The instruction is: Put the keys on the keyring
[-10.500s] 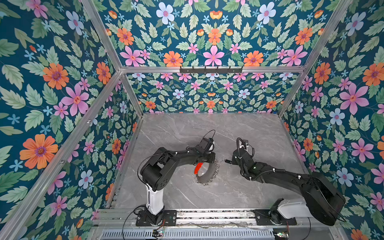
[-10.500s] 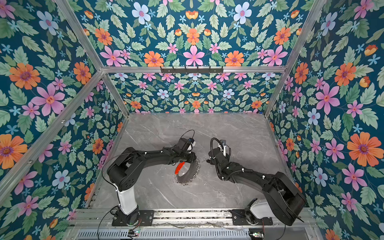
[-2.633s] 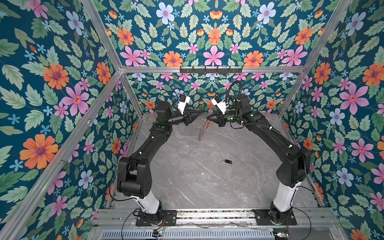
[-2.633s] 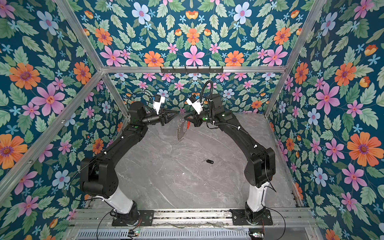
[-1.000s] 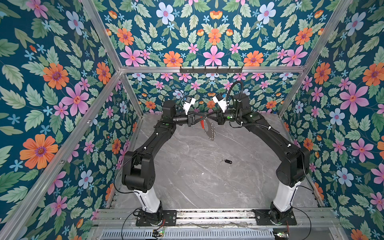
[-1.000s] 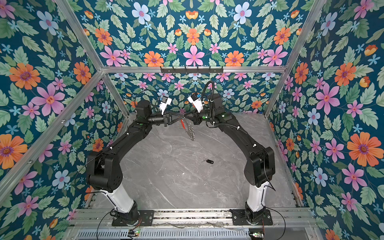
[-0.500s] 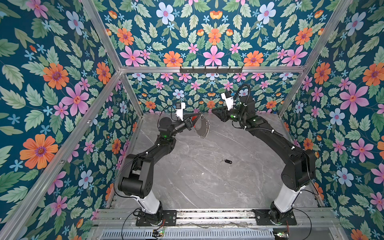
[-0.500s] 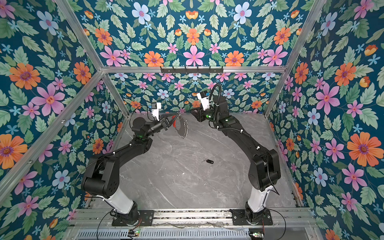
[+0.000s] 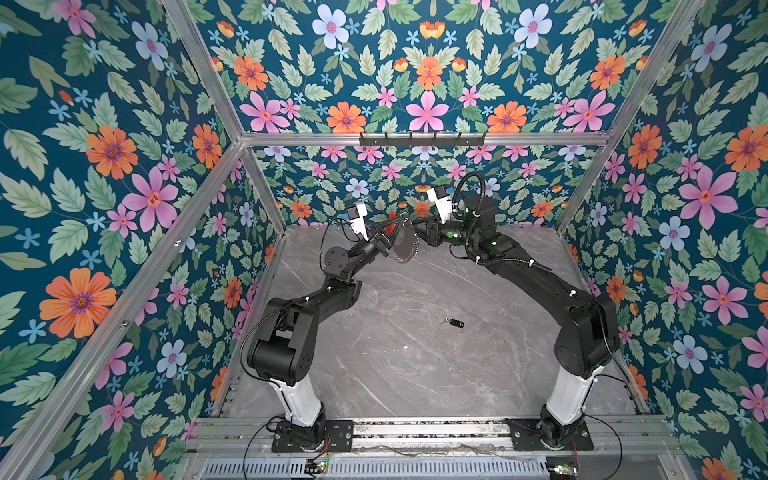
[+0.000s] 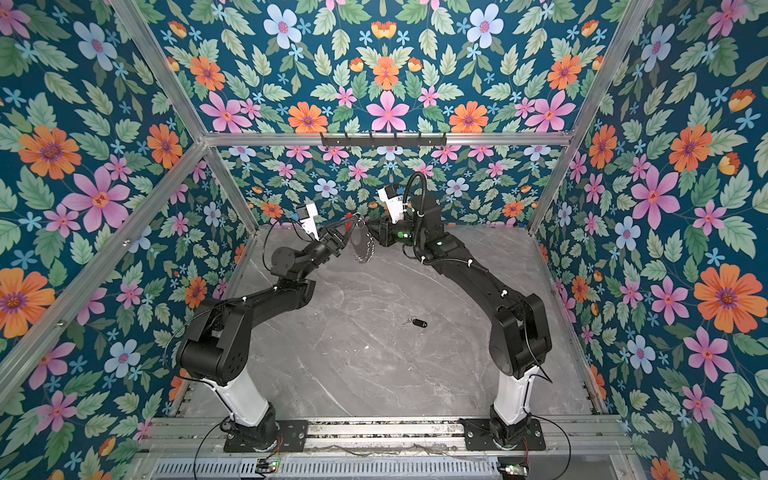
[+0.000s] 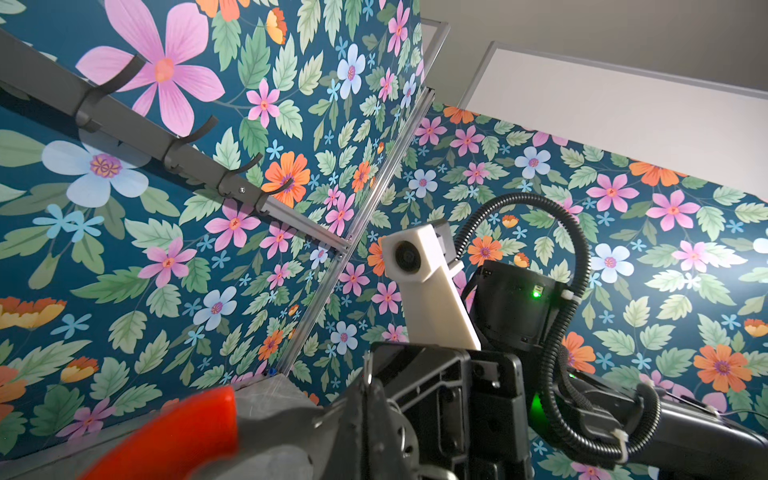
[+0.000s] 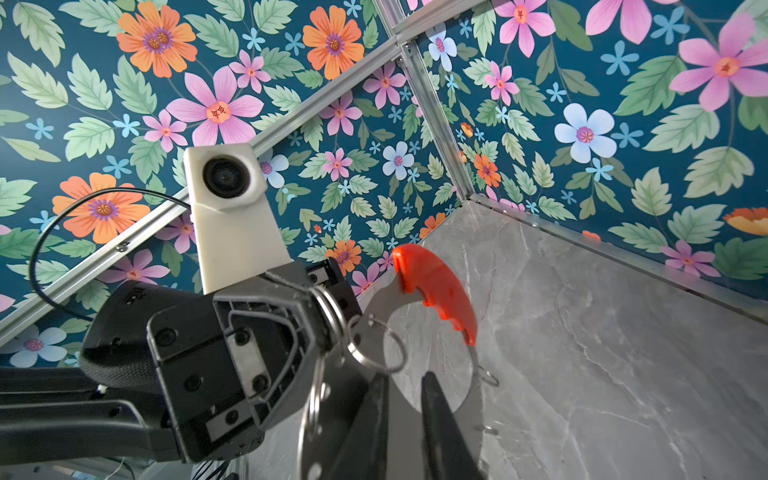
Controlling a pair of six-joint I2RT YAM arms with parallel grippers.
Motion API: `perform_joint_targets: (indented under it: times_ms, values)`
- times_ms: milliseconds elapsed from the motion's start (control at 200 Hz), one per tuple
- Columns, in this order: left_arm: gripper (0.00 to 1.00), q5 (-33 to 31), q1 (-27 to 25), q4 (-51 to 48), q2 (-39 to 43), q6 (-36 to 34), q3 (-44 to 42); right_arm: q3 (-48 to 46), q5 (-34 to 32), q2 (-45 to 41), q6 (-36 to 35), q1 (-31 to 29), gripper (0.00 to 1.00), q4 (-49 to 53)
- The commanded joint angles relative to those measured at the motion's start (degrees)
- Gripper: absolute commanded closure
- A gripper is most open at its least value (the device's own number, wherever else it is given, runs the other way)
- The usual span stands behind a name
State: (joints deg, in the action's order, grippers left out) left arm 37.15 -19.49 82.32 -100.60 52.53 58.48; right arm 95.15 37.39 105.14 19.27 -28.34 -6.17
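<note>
The keyring (image 9: 402,246) (image 10: 362,246), a grey disc with silver loops and a red curved piece (image 12: 436,291), hangs in the air near the back wall. My left gripper (image 9: 387,243) (image 12: 328,309) is shut on its rim. In the left wrist view the disc (image 11: 270,428) is a close blur at that gripper (image 11: 366,395). My right gripper (image 9: 418,237) (image 12: 405,382) faces the disc from the other side, its fingers a narrow gap apart at the edge of the central hole, with nothing seen between them. The keys (image 9: 456,323) (image 10: 419,323), a small black tag with a silver ring, lie on the table.
A dark hook rail (image 9: 422,139) (image 11: 166,141) runs along the back wall above both grippers. Floral walls with aluminium posts close in three sides of the grey marble table (image 9: 395,374). Both arm bases stand on the metal rail (image 9: 415,432) at the front edge.
Half a second ago the left gripper held the keyring further left and the right gripper stood apart. Both have come together at mid-back. The keys have not moved.
</note>
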Motion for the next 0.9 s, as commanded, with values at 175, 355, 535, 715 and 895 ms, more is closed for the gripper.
perform_joint_targets:
  times_ms: [175, 355, 535, 715, 895]
  values:
    - [1.0, -2.69, -1.34, 5.08, -1.57, 0.7, 1.11, 1.24, -0.29, 0.49, 0.72, -1.53, 0.84, -1.82]
    - [1.0, -2.31, -1.38, 5.92, -1.97, 2.03, 1.2, 1.16, -5.07, -0.64, -1.74, -1.47, 0.84, 2.0]
    - [1.0, 1.0, -1.34, 6.0, -2.41, 4.37, 2.41, 0.8, -6.54, -2.63, -2.45, 1.83, 0.84, 4.94]
    - [1.0, 3.84, -1.34, 6.51, -3.07, 6.39, 3.31, -0.19, 1.64, -4.27, -0.37, 4.87, 0.84, 0.83]
    - [1.0, 5.02, -1.34, 6.97, -3.46, 7.63, 3.98, -0.06, 11.65, -3.48, 4.31, 4.95, 0.85, -5.83]
